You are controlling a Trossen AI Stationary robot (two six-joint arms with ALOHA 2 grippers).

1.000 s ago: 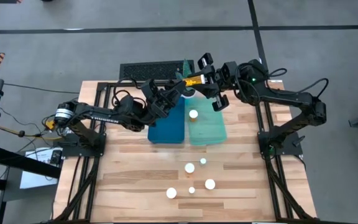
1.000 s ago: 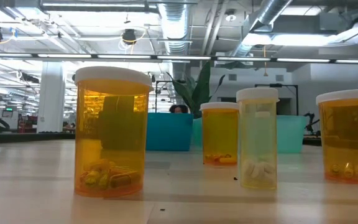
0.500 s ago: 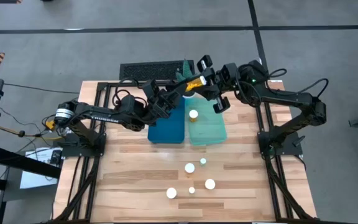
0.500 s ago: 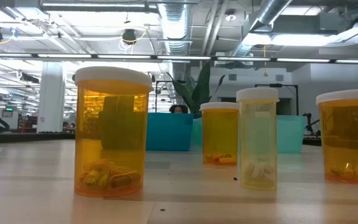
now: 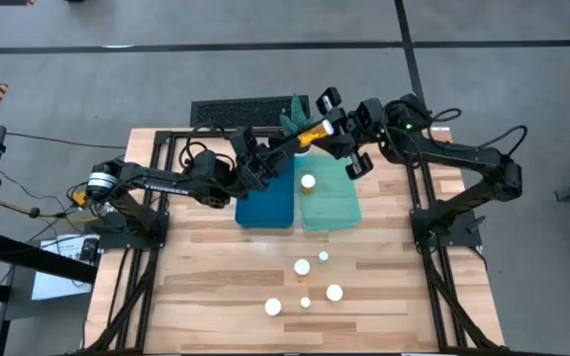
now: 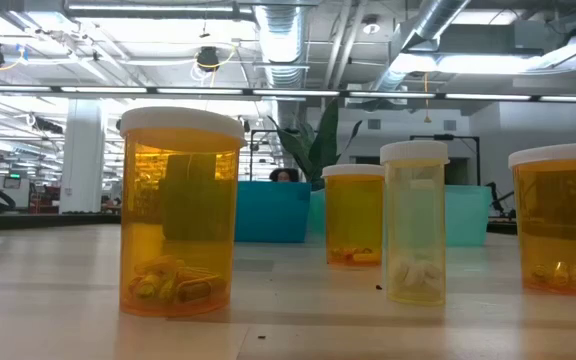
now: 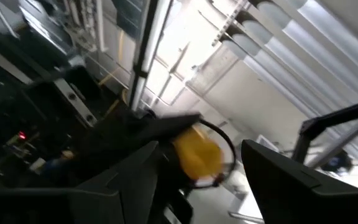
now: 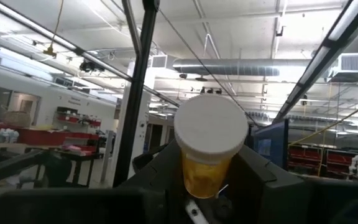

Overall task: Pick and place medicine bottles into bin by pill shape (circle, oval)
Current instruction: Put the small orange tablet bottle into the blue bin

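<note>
An amber medicine bottle [image 5: 312,130] with a white cap [image 8: 211,133] is held high over the far end of the bins. My right gripper [image 5: 321,126] is shut on it. My left gripper [image 5: 288,144] is open, and its fingers stand on either side of the bottle's bottom end [image 7: 195,157] without touching it. Another bottle [image 5: 308,182] stands in the light green bin [image 5: 339,210]. The blue bin [image 5: 265,203] stands beside it. Several more bottles [image 5: 305,282] stand near the table's front and show close up in the low view [image 6: 180,215]. My right gripper pinches the bottle's amber body just below the cap [image 8: 207,173] between its two fingers [image 8: 166,168]. The fingers come from the table's right side, slanting upward, and lie along the bottle, whose cap faces my wrist. The bottle is lifted clear and tilted.
A potted green plant [image 5: 295,107] and a black keyboard-like object [image 5: 240,111] sit at the table's far edge behind the bins. The black frame rails [image 5: 166,158] run along both sides of the table. Bare wood [image 5: 216,257] lies between the bins and the front bottles.
My right gripper has shifted a little toward the table's right edge and carried the bottle with it. The bottles on the table have stayed where they were.
</note>
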